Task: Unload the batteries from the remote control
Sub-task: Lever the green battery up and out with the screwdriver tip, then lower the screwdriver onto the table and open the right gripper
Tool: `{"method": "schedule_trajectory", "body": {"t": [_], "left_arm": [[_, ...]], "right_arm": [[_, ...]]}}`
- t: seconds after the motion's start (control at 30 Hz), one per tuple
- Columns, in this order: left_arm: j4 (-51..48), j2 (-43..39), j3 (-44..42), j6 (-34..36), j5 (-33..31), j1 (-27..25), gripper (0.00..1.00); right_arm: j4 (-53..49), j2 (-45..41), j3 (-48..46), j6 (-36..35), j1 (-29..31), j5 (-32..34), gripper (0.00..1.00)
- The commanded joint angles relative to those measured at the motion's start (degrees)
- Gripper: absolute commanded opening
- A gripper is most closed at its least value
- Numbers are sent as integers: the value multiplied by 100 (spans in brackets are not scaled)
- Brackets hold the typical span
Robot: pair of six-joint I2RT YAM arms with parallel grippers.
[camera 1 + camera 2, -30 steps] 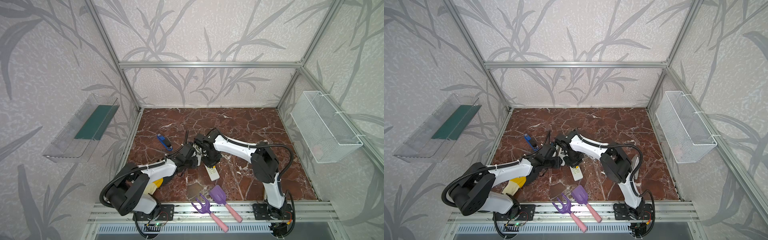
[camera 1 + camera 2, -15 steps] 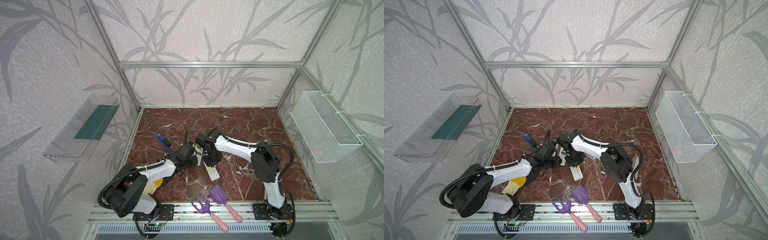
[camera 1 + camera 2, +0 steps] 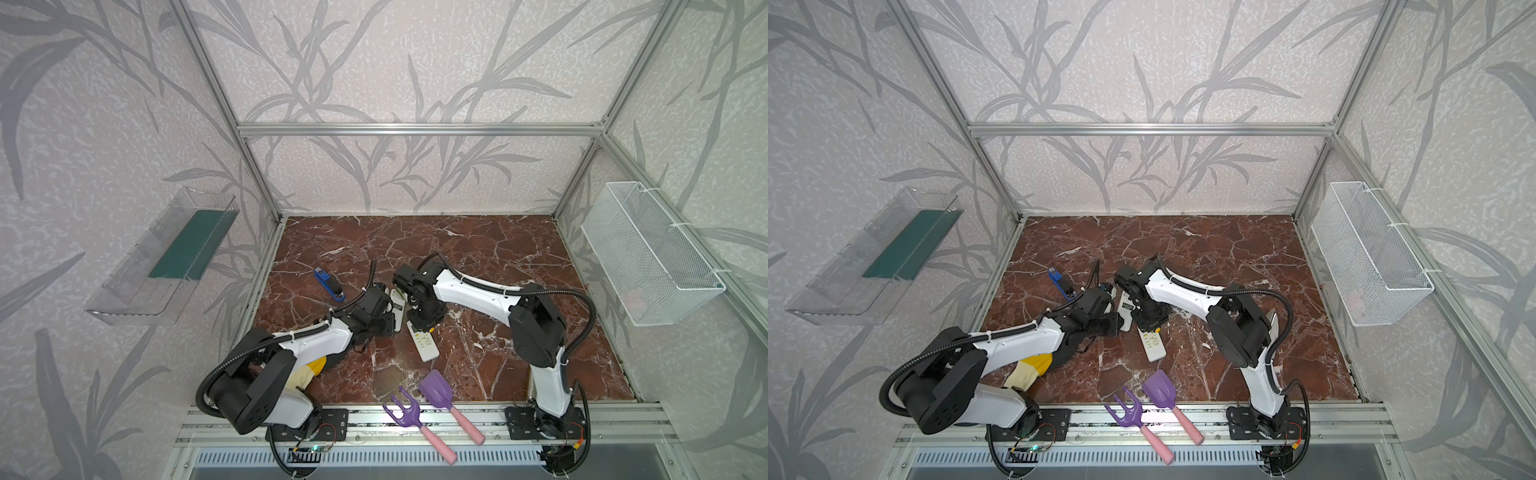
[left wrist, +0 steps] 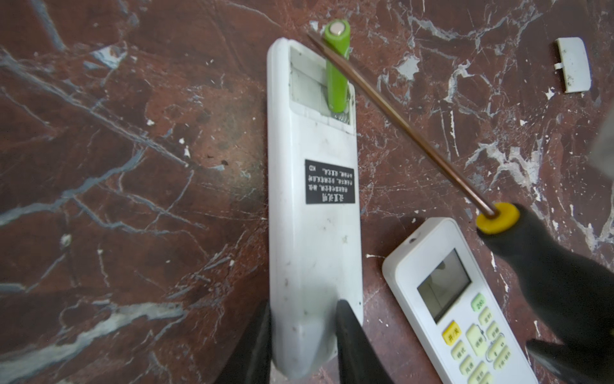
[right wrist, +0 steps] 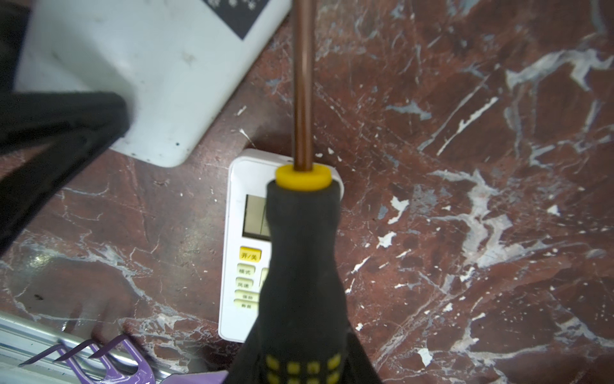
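Observation:
A white remote control (image 4: 312, 232) lies face down on the marble floor with its battery bay uncovered. One lime-green battery (image 4: 337, 69) stands tilted in the bay, its far end lifted past the remote's edge; no other batteries show. My left gripper (image 4: 304, 325) is part open over the remote's near end. My right gripper (image 5: 302, 359) is shut on the yellow-and-black screwdriver (image 5: 302, 249), whose shaft (image 4: 398, 123) crosses over the raised battery. In both top views the two grippers meet at the remote (image 3: 398, 307) (image 3: 1126, 309) mid-floor.
A second white remote (image 4: 458, 299) (image 3: 424, 343) lies face up beside the first. The loose battery cover (image 4: 573, 64) rests apart on the floor. A blue tool (image 3: 329, 284), purple rake (image 3: 405, 411), purple shovel (image 3: 436, 388), wall basket (image 3: 648, 257) and clear shelf (image 3: 162, 257) surround.
My left gripper's jaws have narrowed a little over the remote. Both arms stay almost where they were.

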Motion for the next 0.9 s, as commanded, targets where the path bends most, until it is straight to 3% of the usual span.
{"method": "schedule_trajectory", "body": {"t": [0.0, 0.6, 0.67, 0.87], "left_arm": [[-822, 242, -310, 15, -232, -23, 31], [-831, 175, -341, -1, -273, -21, 33], [-870, 155, -323, -18, -299, -18, 38], [-999, 53, -250, -130, -415, 8, 68]], "right_arm": [[-67, -194, -99, 21, -66, 116, 0], [248, -161, -615, 27, -260, 109, 0], [331, -200, -695, 8, -284, 75, 0], [543, -360, -845, -93, -420, -2, 0]]}}
